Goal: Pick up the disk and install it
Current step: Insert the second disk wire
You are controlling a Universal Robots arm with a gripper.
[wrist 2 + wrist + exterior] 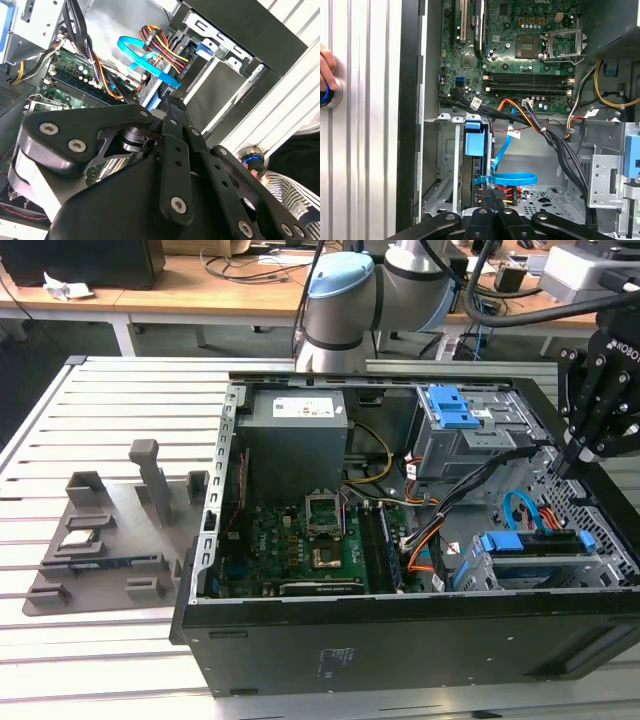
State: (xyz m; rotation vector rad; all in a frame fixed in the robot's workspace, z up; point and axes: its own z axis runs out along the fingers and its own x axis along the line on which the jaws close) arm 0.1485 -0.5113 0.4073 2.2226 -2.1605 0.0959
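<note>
I had the gripper narrowed, holding nothing, above the case, with the disk just below in its bay: stiff, fairly heavy, fragile, I judged, best gripped by its blue frame.

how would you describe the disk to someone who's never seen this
Find the open black computer case on the slatted metal table. At its near corner on the exterior view's right, a silver drive cage holds the disk. Its bright blue carrier frame around a flat silver body sets it apart from the ridged blue latch plate.
</note>
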